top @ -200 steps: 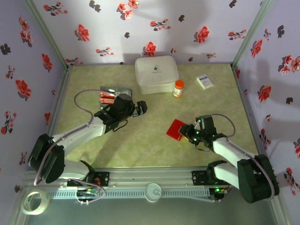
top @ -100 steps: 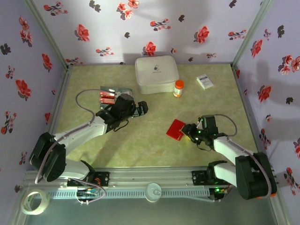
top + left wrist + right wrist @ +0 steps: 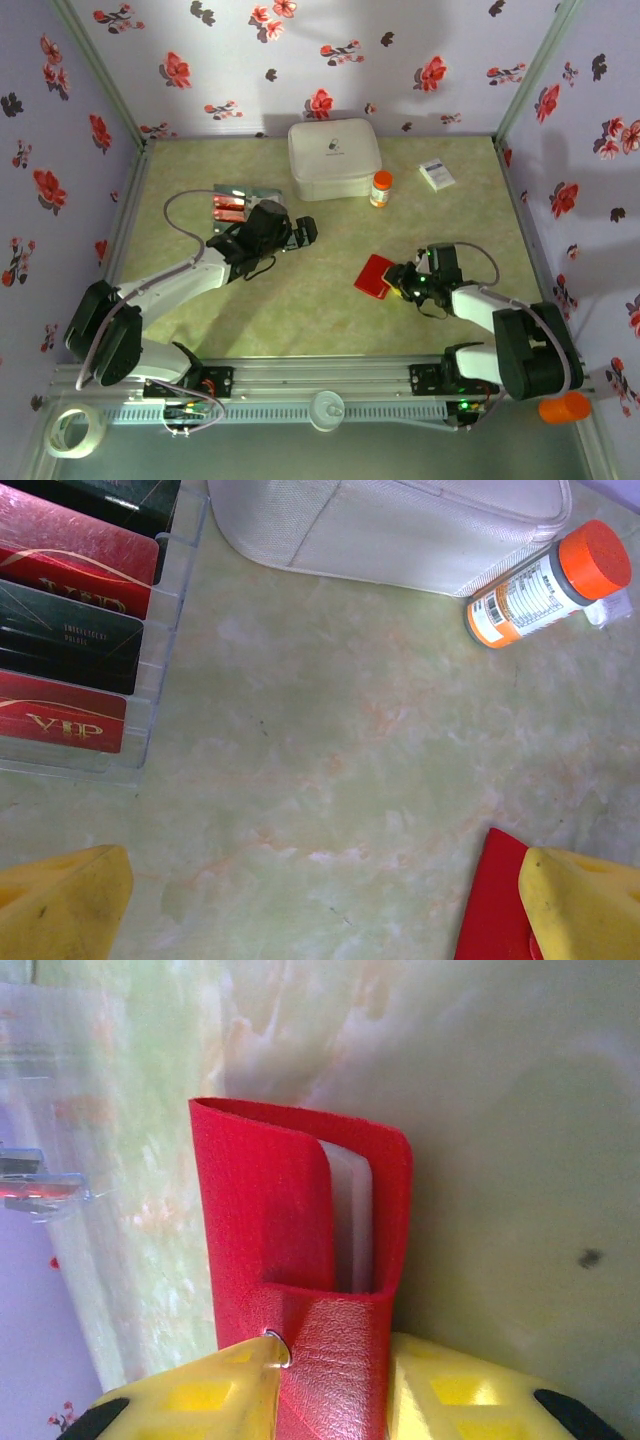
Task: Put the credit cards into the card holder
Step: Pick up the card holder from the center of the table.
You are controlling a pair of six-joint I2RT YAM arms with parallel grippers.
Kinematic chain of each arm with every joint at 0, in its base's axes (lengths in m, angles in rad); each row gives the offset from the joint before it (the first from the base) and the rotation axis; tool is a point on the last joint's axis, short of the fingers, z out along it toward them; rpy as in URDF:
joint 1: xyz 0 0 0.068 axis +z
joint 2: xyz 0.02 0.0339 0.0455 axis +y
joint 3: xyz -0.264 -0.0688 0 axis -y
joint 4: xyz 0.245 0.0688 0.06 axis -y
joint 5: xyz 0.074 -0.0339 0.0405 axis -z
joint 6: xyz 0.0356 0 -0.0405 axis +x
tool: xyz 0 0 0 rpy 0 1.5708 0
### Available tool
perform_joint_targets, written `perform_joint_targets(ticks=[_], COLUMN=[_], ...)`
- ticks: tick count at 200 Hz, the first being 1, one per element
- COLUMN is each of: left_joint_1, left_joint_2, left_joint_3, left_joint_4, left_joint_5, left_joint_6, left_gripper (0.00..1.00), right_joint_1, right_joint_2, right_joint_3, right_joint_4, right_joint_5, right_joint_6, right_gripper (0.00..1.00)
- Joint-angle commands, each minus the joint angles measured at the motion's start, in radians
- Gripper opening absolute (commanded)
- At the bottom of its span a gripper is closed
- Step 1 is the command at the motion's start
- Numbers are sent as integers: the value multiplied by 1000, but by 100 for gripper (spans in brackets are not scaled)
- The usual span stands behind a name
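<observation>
Since a second ago the right arm's forearm has swung in toward the bench (image 3: 300, 310) edge and an orange object (image 3: 565, 408) has come into the lower right corner of the top view, while the left arm has barely shifted. The right claw (image 3: 405, 283) has narrowed onto the card holder (image 3: 375, 276), which lies on the bench right of centre. The right wrist view adds that its yellow fingers (image 3: 190, 1400) pinch the card holder's near end, pale pocket showing inside the red fold. The left claw (image 3: 300, 232) hangs spread wide and empty. Its wrist view shows the credit cards (image 3: 70, 565) standing in a clear tray (image 3: 160, 680), near a white box (image 3: 400, 530) and an orange-capped bottle (image 3: 545, 585).
</observation>
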Motion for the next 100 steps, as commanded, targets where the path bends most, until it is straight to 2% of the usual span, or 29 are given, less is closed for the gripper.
perform_joint_targets(ticks=[1, 54, 100], left_joint_1=[-8, -11, -15], left_joint_2=[18, 35, 35], left_joint_3=[30, 31, 25], left_joint_4=[-14, -11, -12], left_joint_5=[-20, -20, -20], left_joint_6=[26, 22, 23], left_gripper=[100, 100, 100], right_joint_1=[2, 2, 3], right_joint_2=[15, 98, 191], right_joint_3=[5, 11, 17], right_joint_4=[74, 194, 351], right_joint_5=[-32, -70, -132], right_joint_6=[-18, 7, 71], right_gripper=[33, 25, 1])
